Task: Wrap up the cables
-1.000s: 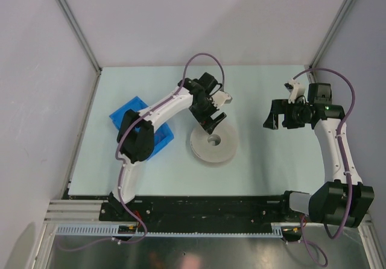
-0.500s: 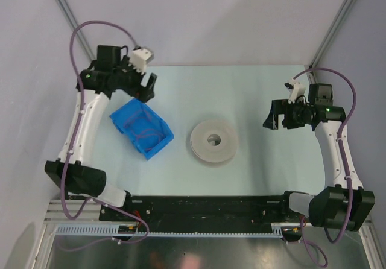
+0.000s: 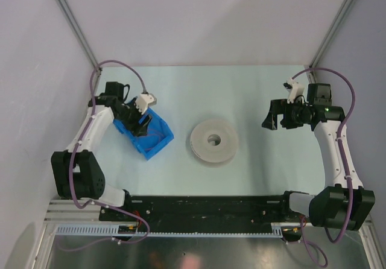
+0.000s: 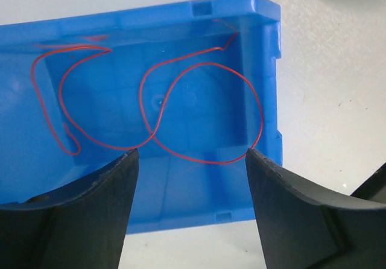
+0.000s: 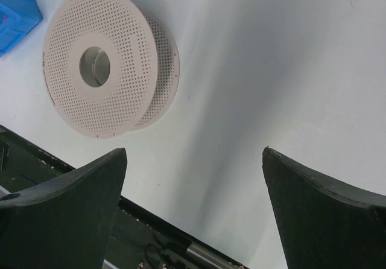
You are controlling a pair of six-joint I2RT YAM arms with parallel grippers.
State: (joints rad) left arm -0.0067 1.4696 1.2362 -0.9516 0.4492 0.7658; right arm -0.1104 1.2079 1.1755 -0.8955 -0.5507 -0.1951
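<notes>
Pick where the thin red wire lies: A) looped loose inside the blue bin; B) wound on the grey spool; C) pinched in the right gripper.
A: the wire lies in loose loops on the floor of the blue bin, under the open left gripper.

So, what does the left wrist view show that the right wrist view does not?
Left wrist only: the thin red cable looped inside the blue bin. Right wrist only: the whole perforated spool, lying flat. Both: the pale table, part of bin and spool, and an open hand, the left hand or the right hand.
</notes>
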